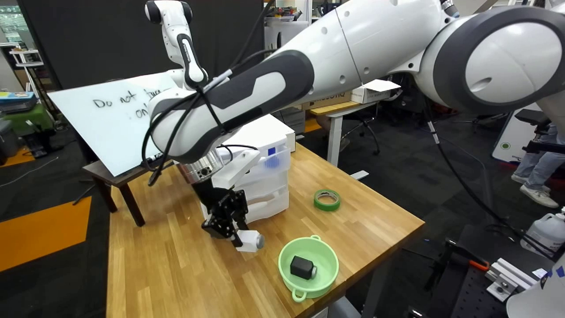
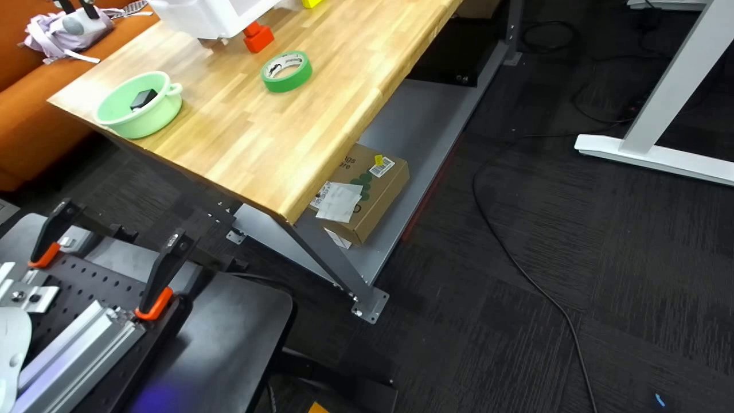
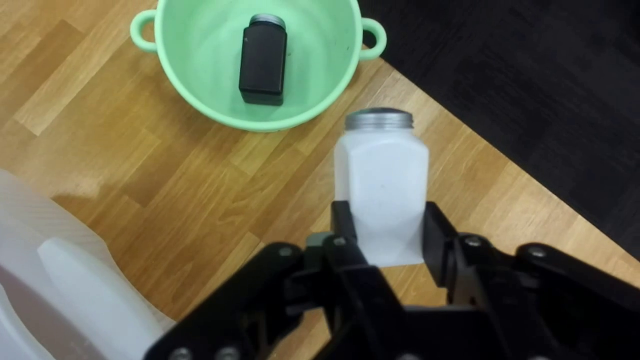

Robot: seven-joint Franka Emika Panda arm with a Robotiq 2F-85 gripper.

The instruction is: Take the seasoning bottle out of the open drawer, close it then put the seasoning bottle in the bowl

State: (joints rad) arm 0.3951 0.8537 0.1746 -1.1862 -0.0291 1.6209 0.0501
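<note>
gripper (image 3: 388, 225): fingers pinched the white seasoning bottle (image 3: 384, 182) | bottle: hung outside green bowl (image 3: 202, 62) | black bottle (image 3: 263, 62): lay inside bowl

1. On the table (image 1: 176, 269), in an exterior view, I have the bowl (image 1: 326, 263) with a second bottle (image 1: 302, 267) in it.
2. From the bowl, the drawer chest (image 1: 271, 183) stands at eleven o'clock and the tape roll (image 1: 327, 206) lies between twelve and one.
3. The seasoning bottle (image 1: 248, 241), in my end effector (image 3: 386, 220), is at ten.
4. In my wrist view, the bowl is between ten and eleven from the seasoning bottle.
5. In an exterior view I find a block (image 2: 259, 39) at about eleven from the tape roll, near the drawer chest.
</note>
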